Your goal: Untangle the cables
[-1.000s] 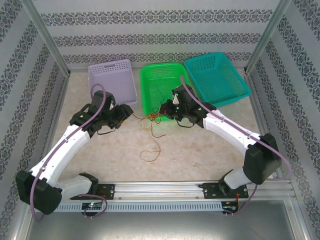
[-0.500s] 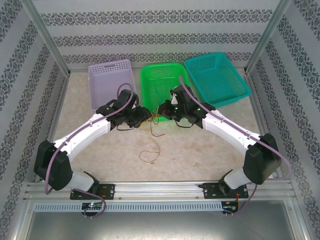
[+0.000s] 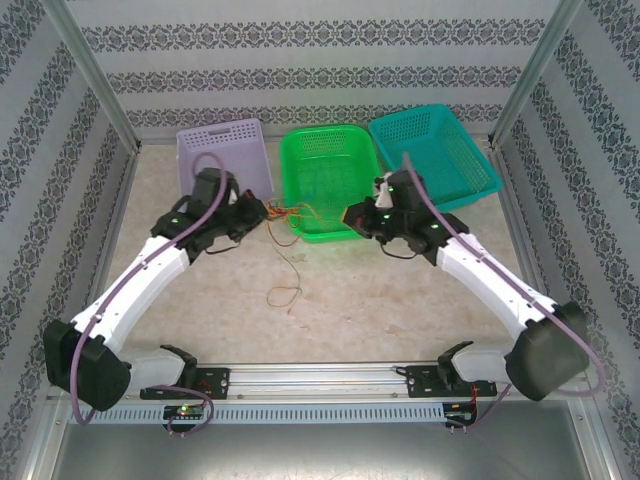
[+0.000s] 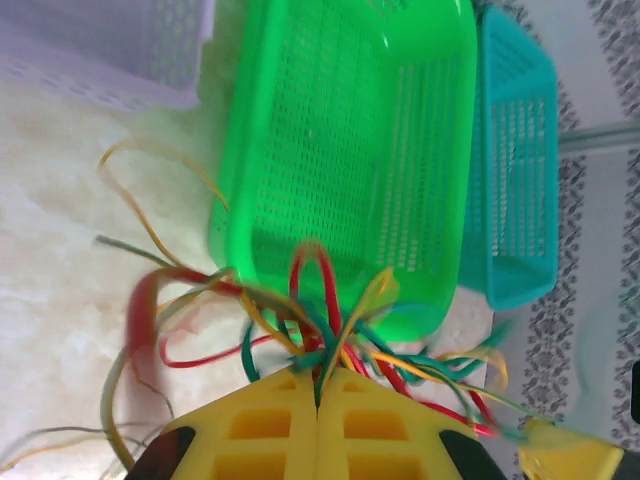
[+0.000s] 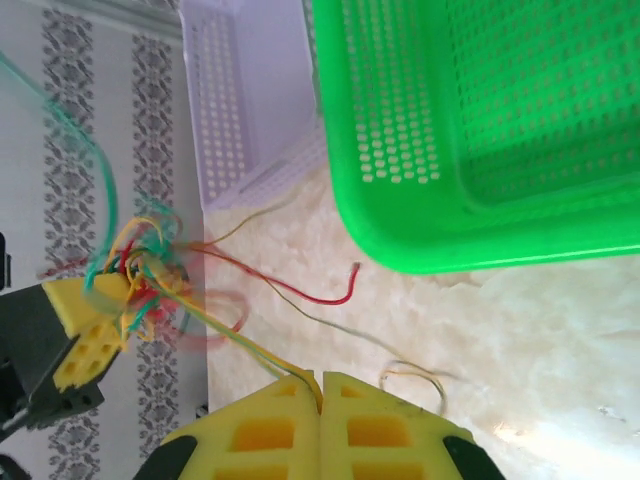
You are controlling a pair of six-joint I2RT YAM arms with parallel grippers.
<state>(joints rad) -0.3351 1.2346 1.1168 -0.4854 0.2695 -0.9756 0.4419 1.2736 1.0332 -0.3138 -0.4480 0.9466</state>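
**Entry 1, left jaws.** Clenched on the cables (image 4: 320, 335). A knot of red, green and yellow loops fans out just beyond the pad tips. We judge this grip to be the anchor.

**Entry 2, right jaws.** Clenched on a yellow strand (image 5: 245, 348), which enters the seam between the pads and runs ahead and leftward to the knot at the left jaws. We judge it is held apart from the knot so that one strand can draw free.

**Entry 3, loose ends.** A red strand (image 5: 320, 298) hangs over the bench (image 3: 400, 300) ahead of the right jaws.

**Entry 4, green basket (image 5: 480, 150).** Just beyond both jaws, probably for sorted cables.
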